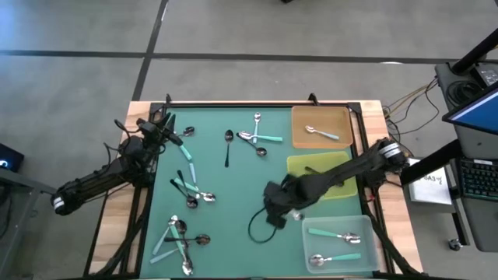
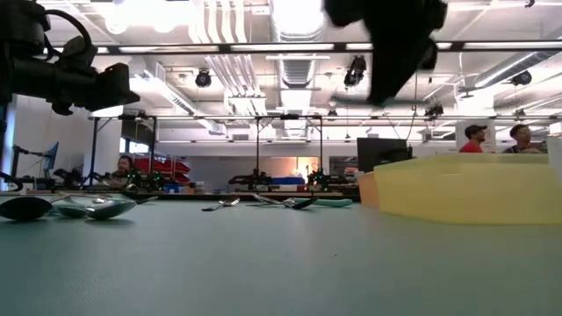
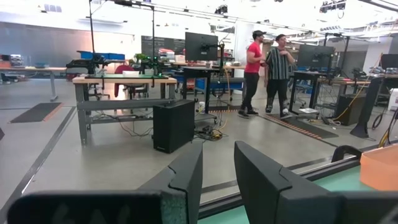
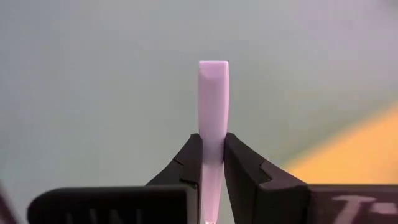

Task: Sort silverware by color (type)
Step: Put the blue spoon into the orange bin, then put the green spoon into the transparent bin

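Note:
Spoons lie in loose groups on the green mat (image 1: 233,225): silver and teal-handled ones at the far middle (image 1: 257,138), a dark one (image 1: 227,146), and mixed groups at the left (image 1: 191,190) and near left (image 1: 179,241). My right gripper (image 1: 274,208) hangs over the mat's middle, left of the yellow tray (image 1: 323,175), shut on a pale spoon handle (image 4: 213,93). My left gripper (image 3: 217,180) waits over the mat's far left corner (image 1: 159,124), slightly open and empty. My right gripper pinches the pale flat handle between its two fingers (image 4: 186,162), which lie on its two faces. The handle runs across the fingers, and its squared free end (image 4: 213,68) sticks out to one side. It is lifted clear above the mat. The spoon's bowl shows beside the gripper.
A brown tray (image 1: 320,117) at the far right holds a silver spoon (image 1: 320,133). A clear tray (image 1: 366,225) at the near right holds teal-handled spoons (image 1: 334,233). A black cable loops from my right gripper, above the mat (image 1: 257,229). People stand in the room beyond the table (image 3: 267,68).

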Robot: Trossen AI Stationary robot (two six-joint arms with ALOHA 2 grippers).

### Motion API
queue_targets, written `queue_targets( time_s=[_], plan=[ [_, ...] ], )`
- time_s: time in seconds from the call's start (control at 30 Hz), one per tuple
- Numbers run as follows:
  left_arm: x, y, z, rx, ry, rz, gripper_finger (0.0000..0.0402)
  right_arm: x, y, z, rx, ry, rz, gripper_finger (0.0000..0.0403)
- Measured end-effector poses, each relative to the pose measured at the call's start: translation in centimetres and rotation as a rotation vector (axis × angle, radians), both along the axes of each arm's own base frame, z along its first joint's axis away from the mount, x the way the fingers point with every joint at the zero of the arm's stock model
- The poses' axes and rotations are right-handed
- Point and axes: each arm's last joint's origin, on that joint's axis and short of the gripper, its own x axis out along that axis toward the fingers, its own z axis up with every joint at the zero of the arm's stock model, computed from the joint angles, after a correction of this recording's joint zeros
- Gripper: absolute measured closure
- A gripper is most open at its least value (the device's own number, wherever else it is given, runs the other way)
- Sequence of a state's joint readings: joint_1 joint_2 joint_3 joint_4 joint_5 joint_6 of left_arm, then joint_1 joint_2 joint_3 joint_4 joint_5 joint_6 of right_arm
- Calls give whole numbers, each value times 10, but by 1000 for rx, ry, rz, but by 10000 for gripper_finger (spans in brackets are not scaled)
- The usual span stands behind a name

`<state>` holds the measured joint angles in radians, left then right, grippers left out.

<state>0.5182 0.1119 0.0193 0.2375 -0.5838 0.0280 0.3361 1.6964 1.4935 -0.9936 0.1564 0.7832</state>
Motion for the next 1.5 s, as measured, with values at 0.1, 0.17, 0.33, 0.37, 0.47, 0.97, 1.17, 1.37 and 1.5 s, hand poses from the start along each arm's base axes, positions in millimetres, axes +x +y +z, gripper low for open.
queue_targets(
  time_s=[0.1,0.17,0.33,0.37,0.47,0.97,1.17,1.37,1.5],
  plan=[
    [0,0,0,0,-1,0,325,-30,-31,28,-117,67,-28,372],
    [0,0,0,0,0,0,325,-48,-54,41,-186,114,-52,372],
    [0,0,0,0,-1,0,325,-87,-120,66,-256,105,-136,372],
    [0,0,0,0,0,0,325,-93,-133,67,-268,108,-144,372],
    [0,0,0,0,0,0,325,-110,-173,61,-304,165,-155,372],
    [0,0,0,0,0,0,325,-149,-303,11,-285,324,-368,338],
    [0,0,0,0,0,0,325,-143,-305,7,-260,307,-404,272],
    [0,0,0,0,-1,0,325,-123,-291,14,-111,125,-419,254],
    [0,0,0,0,0,0,325,-88,-266,18,-57,-58,-306,261]
  ],
)
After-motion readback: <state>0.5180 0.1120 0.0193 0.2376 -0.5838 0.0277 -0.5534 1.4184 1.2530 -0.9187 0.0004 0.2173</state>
